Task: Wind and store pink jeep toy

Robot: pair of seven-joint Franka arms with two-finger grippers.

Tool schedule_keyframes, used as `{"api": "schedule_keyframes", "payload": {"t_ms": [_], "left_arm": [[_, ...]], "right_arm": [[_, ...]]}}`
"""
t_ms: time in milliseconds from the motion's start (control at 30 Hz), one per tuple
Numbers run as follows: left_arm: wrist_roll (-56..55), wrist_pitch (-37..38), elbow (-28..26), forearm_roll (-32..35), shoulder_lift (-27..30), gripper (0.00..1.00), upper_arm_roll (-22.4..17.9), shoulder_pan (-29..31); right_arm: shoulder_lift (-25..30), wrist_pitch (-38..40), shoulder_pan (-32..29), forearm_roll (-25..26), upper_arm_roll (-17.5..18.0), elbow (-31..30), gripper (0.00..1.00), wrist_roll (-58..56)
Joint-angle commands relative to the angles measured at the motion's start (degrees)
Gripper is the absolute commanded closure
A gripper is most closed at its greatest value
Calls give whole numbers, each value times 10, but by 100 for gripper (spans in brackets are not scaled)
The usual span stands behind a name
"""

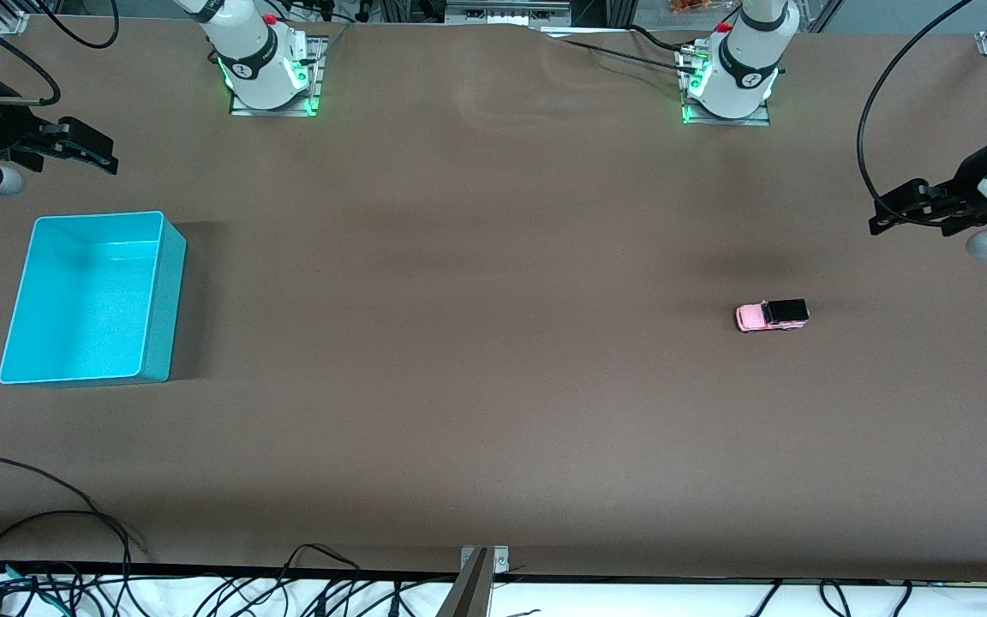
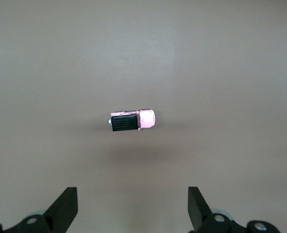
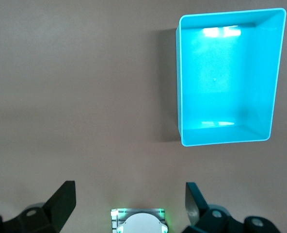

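Pink jeep toy (image 1: pixel 772 315) on its wheels on bare worktop (image 1: pixel 493 386), toward left arm's end, untouched. Left gripper (image 1: pixel 909 212) hangs high, jaws apart; bring it over the jeep, clamp the body sides. Turquoise bin (image 1: pixel 159 291) empty off to one side of right gripper (image 1: pixel 74 146), waiting, jaws apart.

1. A turquoise bin (image 1: pixel 91 300) stands on the brown bench (image 1: pixel 476 343), toward the right arm's end — open-topped, rectangular, nothing inside it.
2. Loose black cables (image 1: pixel 48 548) trail along the bench's edge nearest the front camera, nearer to that camera than the bin.
3. A metal bracket (image 1: pixel 485 561) sits at the middle of that same edge — well apart from the bin.
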State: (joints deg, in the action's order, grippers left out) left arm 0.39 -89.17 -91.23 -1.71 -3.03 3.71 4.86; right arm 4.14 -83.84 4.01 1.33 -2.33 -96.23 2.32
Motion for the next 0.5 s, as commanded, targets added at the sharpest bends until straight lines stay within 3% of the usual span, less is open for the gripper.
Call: {"api": "schedule_keyframes", "payload": {"t_ms": [0, 300, 467], "left_arm": [[4, 15, 11, -12, -3, 0, 2, -1], [4, 16, 1, -12, -25, 0, 2, -1], [4, -27, -54, -12, -24, 0, 2, -12]], "right_arm": [[-4, 12, 2, 4, -1, 15, 0, 5], [-4, 12, 2, 4, -1, 15, 0, 5], [-4, 13, 2, 4, -1, 15, 0, 5]]}}
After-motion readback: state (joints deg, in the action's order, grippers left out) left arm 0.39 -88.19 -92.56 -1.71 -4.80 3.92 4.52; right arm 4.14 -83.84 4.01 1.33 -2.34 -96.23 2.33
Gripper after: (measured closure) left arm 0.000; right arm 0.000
